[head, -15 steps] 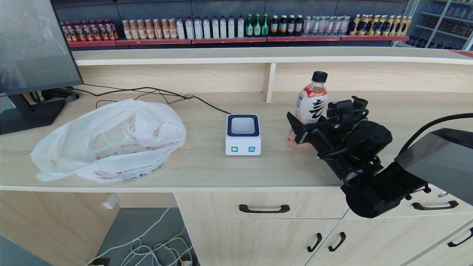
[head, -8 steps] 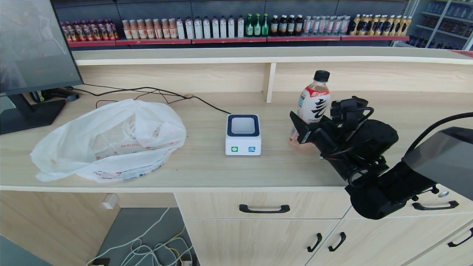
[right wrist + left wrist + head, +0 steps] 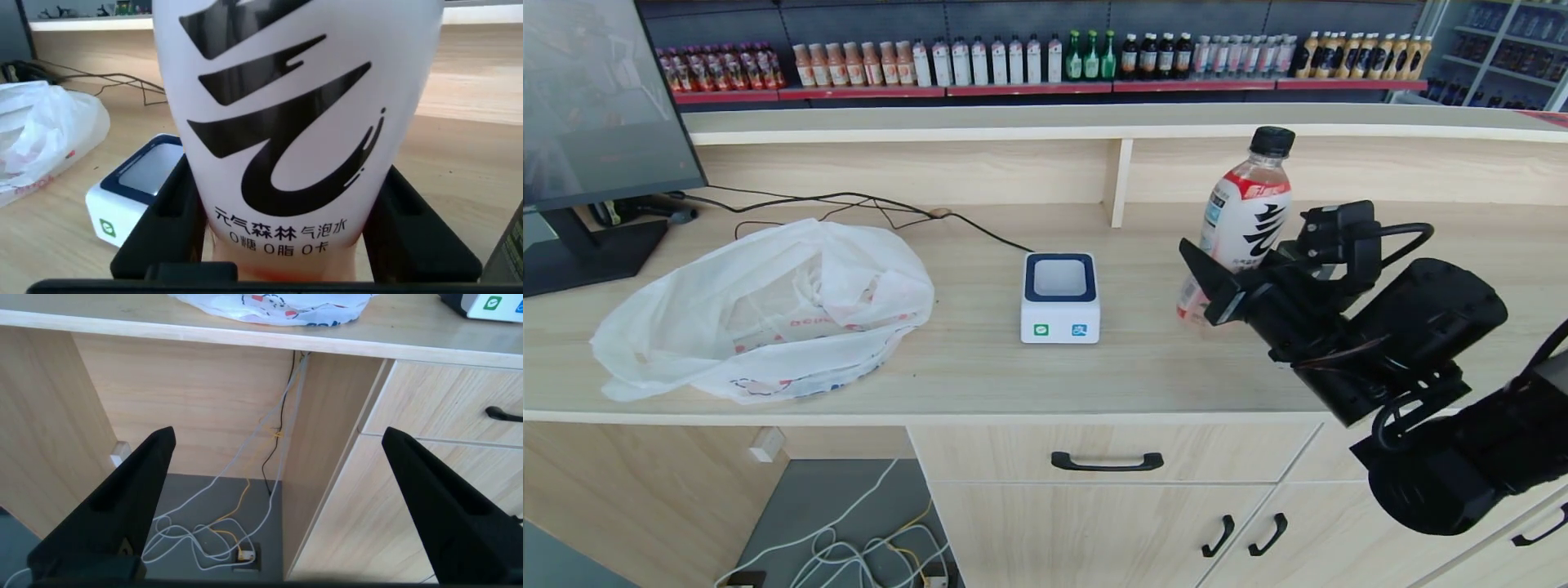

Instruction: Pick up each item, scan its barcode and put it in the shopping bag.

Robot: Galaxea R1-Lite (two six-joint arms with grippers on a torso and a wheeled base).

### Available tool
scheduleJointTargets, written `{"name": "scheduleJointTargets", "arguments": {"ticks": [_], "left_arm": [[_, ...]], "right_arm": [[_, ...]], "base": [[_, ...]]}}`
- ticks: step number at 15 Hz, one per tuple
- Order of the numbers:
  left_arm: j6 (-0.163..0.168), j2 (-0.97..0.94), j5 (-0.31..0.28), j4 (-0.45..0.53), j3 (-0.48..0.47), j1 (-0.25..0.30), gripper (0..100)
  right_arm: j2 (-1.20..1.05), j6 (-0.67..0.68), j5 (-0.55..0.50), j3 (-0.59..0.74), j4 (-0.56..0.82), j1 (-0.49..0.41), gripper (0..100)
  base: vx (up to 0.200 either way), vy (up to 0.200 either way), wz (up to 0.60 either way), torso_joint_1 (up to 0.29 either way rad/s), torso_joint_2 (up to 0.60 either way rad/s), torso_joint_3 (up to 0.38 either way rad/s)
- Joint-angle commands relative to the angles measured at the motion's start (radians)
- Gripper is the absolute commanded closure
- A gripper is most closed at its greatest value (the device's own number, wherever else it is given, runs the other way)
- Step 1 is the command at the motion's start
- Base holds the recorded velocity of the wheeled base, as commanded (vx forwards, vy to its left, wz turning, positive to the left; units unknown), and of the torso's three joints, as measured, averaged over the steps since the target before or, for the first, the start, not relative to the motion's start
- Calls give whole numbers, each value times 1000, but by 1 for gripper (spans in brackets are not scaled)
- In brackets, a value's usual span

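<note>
A pale wooden counter (image 3: 980, 367) with drawers (image 3: 1013, 457) fronts red shelves (image 3: 1029, 90) of bottled drinks (image 3: 1015, 61).

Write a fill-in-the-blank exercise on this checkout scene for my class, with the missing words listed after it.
1. The bottle has a ____ cap.
2. The right gripper is shut on the ____.
3. The bag lies on the counter to the scanner's ____.
4. The left gripper is ____, holding nothing.

Missing words: black; bottle; left; open.
</note>
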Motion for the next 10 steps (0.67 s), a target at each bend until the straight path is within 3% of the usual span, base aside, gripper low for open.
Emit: {"name": "scheduleJointTargets", "arguments": {"ticks": [1,3,6,10], "left_arm": [[0,0,0,0,0,1,0],[0,0,0,0,0,0,0],[0,0,0,0,0,0,0],[0,0,0,0,0,1,0]], "right_arm": [[-138,-8,0,120,-1,85,100],[-210,-8,0,209,-1,132,100],[-320,-9,0,326,-1,131,100],[-362,-8,0,373,-1,138,100]], "base": [[0,0,0,0,0,0],[0,0,0,0,0,0],[0,0,0,0,0,0],[0,0,0,0,0,0]]}}
